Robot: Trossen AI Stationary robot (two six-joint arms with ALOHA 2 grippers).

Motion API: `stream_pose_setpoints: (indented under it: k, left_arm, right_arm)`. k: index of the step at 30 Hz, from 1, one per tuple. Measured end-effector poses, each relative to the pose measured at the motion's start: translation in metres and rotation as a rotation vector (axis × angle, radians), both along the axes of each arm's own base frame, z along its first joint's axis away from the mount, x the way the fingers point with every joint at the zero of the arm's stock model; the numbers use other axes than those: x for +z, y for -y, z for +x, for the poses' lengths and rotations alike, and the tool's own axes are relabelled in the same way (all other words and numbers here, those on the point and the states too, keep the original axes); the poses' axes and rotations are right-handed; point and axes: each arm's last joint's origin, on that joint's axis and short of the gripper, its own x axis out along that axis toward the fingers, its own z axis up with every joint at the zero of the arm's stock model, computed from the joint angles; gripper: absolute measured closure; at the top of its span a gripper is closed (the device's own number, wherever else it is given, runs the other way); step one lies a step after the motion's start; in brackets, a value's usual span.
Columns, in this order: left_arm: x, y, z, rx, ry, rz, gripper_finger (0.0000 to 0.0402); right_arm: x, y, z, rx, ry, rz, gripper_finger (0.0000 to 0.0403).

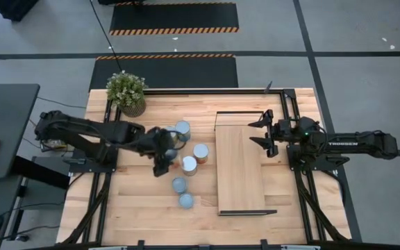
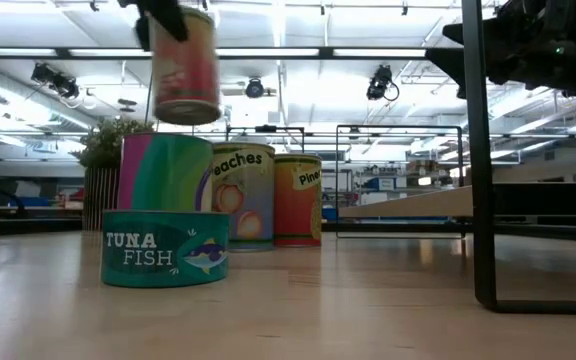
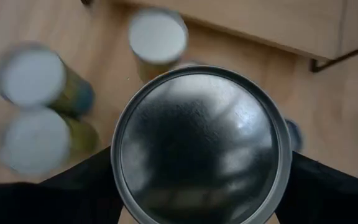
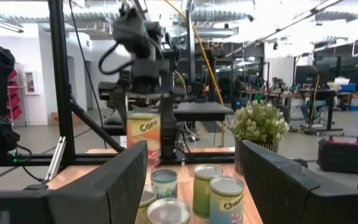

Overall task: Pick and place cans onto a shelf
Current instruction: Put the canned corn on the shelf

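Seven cans point(image 1: 184, 167) show from above, clustered left of the shelf point(image 1: 239, 167), which lies bare; we see the left gripper point(image 1: 164, 149) over the cluster and a potted plant point(image 1: 126, 92) at the table's far-left corner. The right gripper point(image 1: 262, 136) waits, fingers apart and holding nothing, above the shelf's right edge.

At table level, we see a lifted can point(image 2: 184, 68) hanging clear above a tuna can point(image 2: 165, 248), with taller cans behind.

Past the left wrist, our held can's silvery top point(image 3: 201, 144) fills the frame, dark fingers point(image 3: 73, 186) clamping both sides.

From the right wrist, that corn-labelled can point(image 4: 143, 135) hangs above the standing ones, the plant point(image 4: 258, 124) beside.
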Motion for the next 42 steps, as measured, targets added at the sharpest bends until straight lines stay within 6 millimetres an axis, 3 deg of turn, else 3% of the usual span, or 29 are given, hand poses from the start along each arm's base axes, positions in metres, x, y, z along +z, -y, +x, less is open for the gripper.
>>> stream_pose_setpoints:
  k: [7, 14, 19, 25, 32, 38, 42]
  left_arm:
    - [-0.003, -0.030, 0.050, -0.134, -0.036, 0.157, 0.0085]
    - [-0.012, -0.061, 0.110, -0.294, -0.049, 0.164, 0.0084]
    - [-0.016, -0.071, 0.148, -0.389, -0.023, 0.173, 0.0084]
    - [-0.030, -0.076, 0.185, -0.488, -0.007, 0.204, 0.0084]
    - [-0.049, -0.086, 0.213, -0.534, 0.020, 0.233, 0.0083]
    - [-0.071, -0.090, 0.227, -0.550, 0.047, 0.228, 0.0083]
    - [-0.075, -0.090, 0.229, -0.552, 0.045, 0.231, 0.0080]
  right_arm:
    - [-0.002, 0.001, 0.004, -0.011, -0.005, 0.009, 0.0142]
    - [0.003, 0.003, 0.007, -0.028, -0.040, 0.021, 0.0142]
    - [0.013, 0.006, 0.013, -0.083, -0.173, 0.027, 0.0142]
    - [0.018, 0.008, 0.014, -0.170, -0.454, 0.046, 0.0142]
    - [0.031, 0.008, 0.004, -0.230, -0.657, 0.137, 0.0142]
    - [0.036, 0.011, 0.003, -0.392, -0.597, 0.306, 0.0142]
    - [0.036, 0.012, 0.003, -0.407, -0.590, 0.342, 0.0142]
